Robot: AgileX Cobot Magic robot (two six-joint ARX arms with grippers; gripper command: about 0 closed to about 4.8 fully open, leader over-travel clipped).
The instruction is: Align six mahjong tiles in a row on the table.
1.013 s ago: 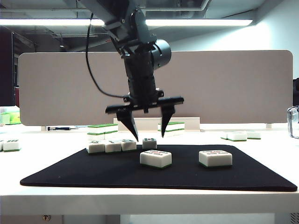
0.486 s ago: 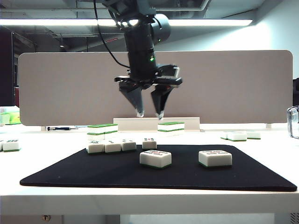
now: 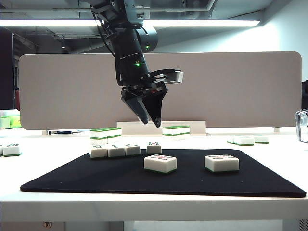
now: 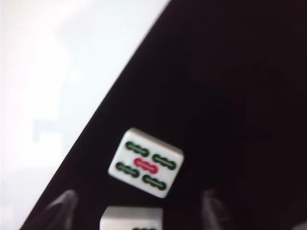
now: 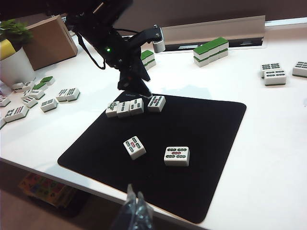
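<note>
Tiles: two loose near tiles [image 3: 160, 163] [image 3: 222, 162] lie on the mat [image 3: 120, 180]; four [image 3: 115, 150] stand rowed at its far edge. Small, rigid and slick, they likely suit pinching across the short sides. No writing is legible, only bamboo marks. Left gripper [image 3: 150, 120] hangs above, empty, jaws open. Right gripper [image 5: 135, 207] is nearest, apparently closed.

A wide pale grey partition panel with rounded corners [image 3: 231, 89] stands along the far side of the desk, and above it long fluorescent strip lights [image 3: 207, 22] glow under a dark ceiling crossed by ducts. At one side, in the right wrist view, a brown cardboard box [image 5: 50, 40] sits beside a white pot holding a green plant [image 5: 14, 57] — both near the desk's edge.
</note>
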